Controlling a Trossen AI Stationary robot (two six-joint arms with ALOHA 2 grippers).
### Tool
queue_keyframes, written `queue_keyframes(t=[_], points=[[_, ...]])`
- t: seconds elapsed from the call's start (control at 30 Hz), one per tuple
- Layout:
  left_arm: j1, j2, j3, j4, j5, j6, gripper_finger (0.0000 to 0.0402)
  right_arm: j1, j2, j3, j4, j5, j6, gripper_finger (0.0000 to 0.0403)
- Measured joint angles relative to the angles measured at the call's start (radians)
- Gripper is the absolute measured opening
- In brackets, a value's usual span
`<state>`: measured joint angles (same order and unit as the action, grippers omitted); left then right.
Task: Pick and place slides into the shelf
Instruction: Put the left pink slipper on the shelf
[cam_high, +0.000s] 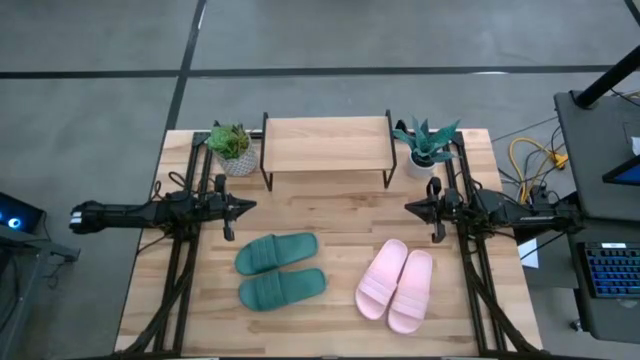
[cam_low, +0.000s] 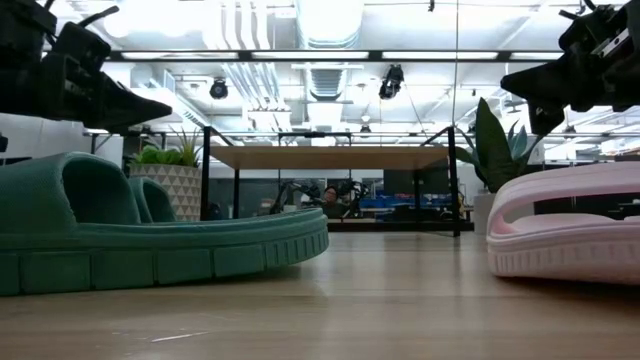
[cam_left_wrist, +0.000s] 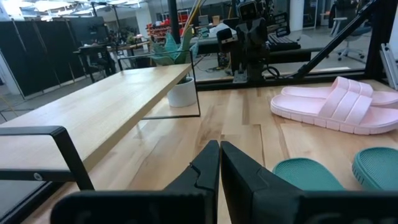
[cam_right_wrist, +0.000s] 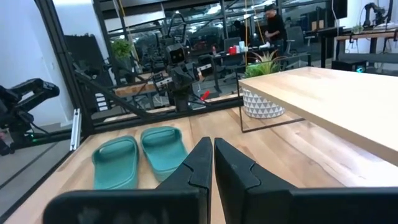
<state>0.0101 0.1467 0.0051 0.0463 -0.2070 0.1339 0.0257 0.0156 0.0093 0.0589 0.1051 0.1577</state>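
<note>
Two dark green slides lie side by side on their soles at the table's near left. Two light pink slides lie on their soles at the near right. The shelf, a light-wood board on thin black legs, stands at the far middle with nothing on its top. My left gripper hangs shut at the table's left, level, pointing right, above the table and short of the green slides. My right gripper hangs shut at the right, level, pointing left. In the wrist views each pair of fingers is together.
A green plant in a patterned white pot stands left of the shelf, and a spiky plant in a white pot right of it. Bare wood lies between the shelf and the slides. Black arm frames run along both table sides.
</note>
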Motion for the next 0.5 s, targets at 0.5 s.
queue_keyframes(t=[0.5], points=[[0.001, 0.001, 0.0, 0.362, 0.0, 0.004, 0.0, 0.0, 0.0, 0.0, 0.037, 0.0, -0.053, 0.0009]])
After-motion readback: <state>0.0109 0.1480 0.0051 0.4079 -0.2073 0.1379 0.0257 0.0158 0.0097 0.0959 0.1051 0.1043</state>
